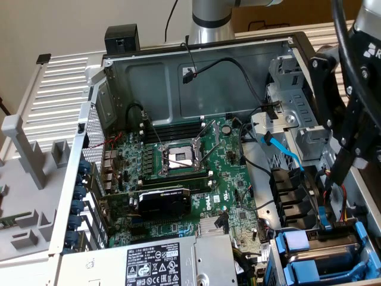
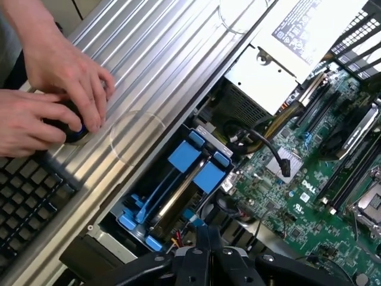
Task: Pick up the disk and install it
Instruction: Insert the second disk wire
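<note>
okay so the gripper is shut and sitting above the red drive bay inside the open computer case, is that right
Not quite: the drive bay is blue, not red, as the wrist view shows. The rest holds: the gripper is shut and sits above that bay inside the open computer case.

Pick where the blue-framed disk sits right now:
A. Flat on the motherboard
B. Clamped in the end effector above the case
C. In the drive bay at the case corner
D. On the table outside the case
C: the disk rests in the drive bay, below the shut end effector.
</note>
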